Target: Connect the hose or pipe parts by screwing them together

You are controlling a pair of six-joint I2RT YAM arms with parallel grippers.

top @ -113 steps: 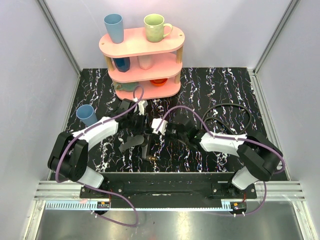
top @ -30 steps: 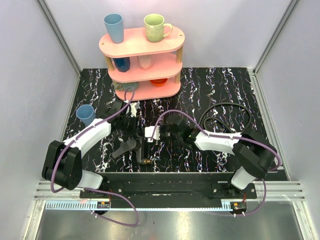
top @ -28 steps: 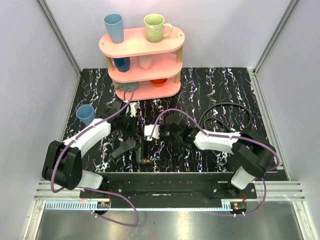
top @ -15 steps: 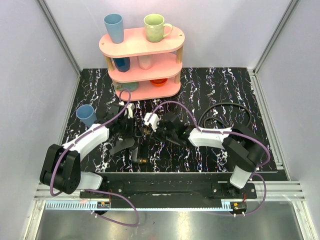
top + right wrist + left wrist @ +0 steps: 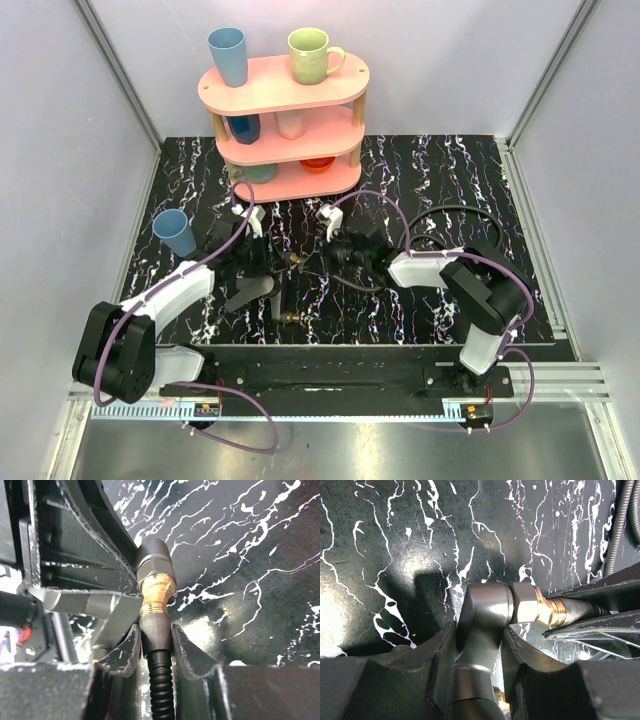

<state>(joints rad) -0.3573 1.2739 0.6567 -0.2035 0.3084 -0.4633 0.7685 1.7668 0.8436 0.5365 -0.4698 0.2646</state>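
The left gripper (image 5: 479, 645) has its jaws partly closed and clamped on the grey metal body of the nozzle (image 5: 485, 605), 1 finger on each side. The right gripper (image 5: 156, 640) has its jaws drawn in narrow on the dark collar at the end of the hose (image 5: 160, 680), just behind the brass fitting (image 5: 547, 611). Both parts are held above the table (image 5: 420, 170), between the 2 arms, with the brass fitting meeting the nozzle's nut end-on. Bare thread ridges show, so I judge the joint only part way screwed in.

The nozzle looks rigid, smooth and light. Its round body could turn or slip in the jaws under torque, so a firm hold across the body suits it. The hose is soft and ribbed and would likely twist and spring back if gripped along its run. The stiff collar is the right place to hold it.

The 2 wrist views show the joint close up, including the alignment of thread and nut, which the top view hides under the grippers. Only the top view shows the rest of the hose lying in a loop on the table behind the right arm
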